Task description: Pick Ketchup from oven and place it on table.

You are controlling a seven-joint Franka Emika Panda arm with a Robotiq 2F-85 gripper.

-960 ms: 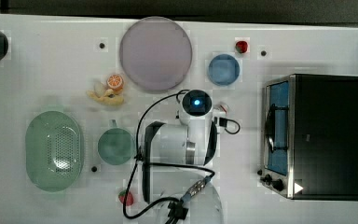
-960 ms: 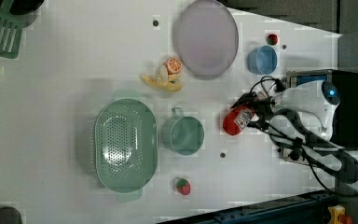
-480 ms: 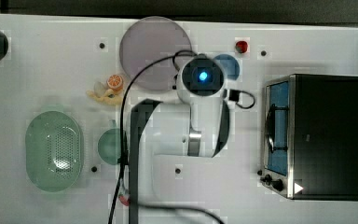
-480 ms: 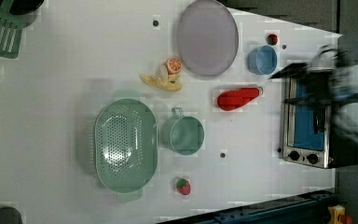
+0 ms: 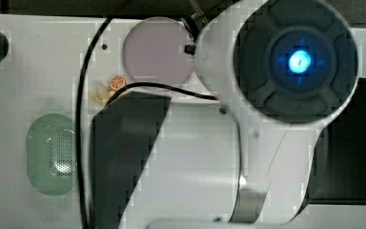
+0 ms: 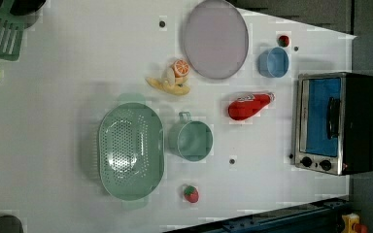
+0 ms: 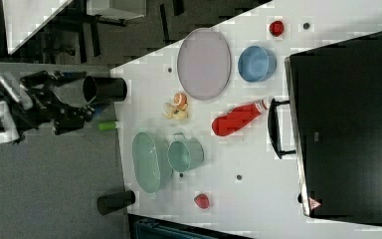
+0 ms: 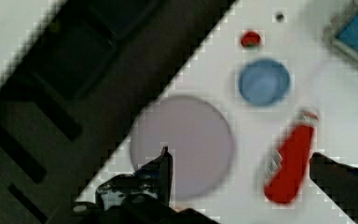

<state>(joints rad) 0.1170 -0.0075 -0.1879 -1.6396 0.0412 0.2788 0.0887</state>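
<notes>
One Ketchup (image 6: 248, 106) bottle is recorded lying on its side on the white counter (image 6: 77, 97), outside the toaster oven (image 6: 337, 124). In the left view its long axis runs nearly level, tilted slightly, with the white cap toward the left view's right, pointing at the oven's blue glass door, and the wide red base toward the left view's left. The bottle is seen between the oven and the green mug (image 6: 193, 139), with the lilac plate (image 6: 216, 39) and the blue bowl (image 6: 273, 62) above it in the left view. No contact with any neighbour is observed.

In the right view the cap is seen just beside the oven's dark handle; whether they touch cannot be determined. The oven front is hidden there under the black top, whereas the left view shows the door, handle and two knobs.

In the top view the arm's white housing with its blue light covers most of the counter, so the bottle and much of the oven are hidden; the green colander (image 5: 52, 155) and the fruit pieces (image 5: 109, 88) are noted at the top view's left.

In the wrist view the gripper (image 8: 242, 163) is seen spread wide, its two dark fingers standing well apart and cut off by the frame edge, with nothing between them but the plate and bottle lying below on the counter. A strawberry (image 6: 191, 193) is noted near the colander in the left view.
</notes>
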